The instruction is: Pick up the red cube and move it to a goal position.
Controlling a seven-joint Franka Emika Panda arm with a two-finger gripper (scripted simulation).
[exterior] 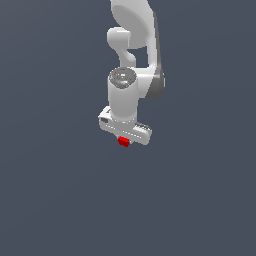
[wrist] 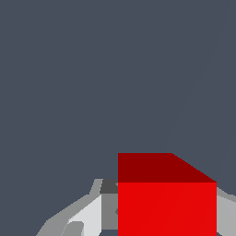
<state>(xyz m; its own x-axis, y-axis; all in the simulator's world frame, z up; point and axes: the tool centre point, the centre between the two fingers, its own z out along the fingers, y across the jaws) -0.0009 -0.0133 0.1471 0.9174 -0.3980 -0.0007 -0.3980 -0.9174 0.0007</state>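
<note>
The red cube is a small bright red block right under the white gripper, in the middle of the exterior view. The hand points straight down and hides its own fingers there. In the wrist view the red cube fills the space between the two fingers. A grey pad lies against one side of it and the other finger shows at its far side. The gripper is shut on the cube. I cannot tell whether the cube rests on the surface or is held off it.
A plain dark grey-blue surface fills both views around the arm. No other object or edge shows. The white arm rises towards the top of the exterior view.
</note>
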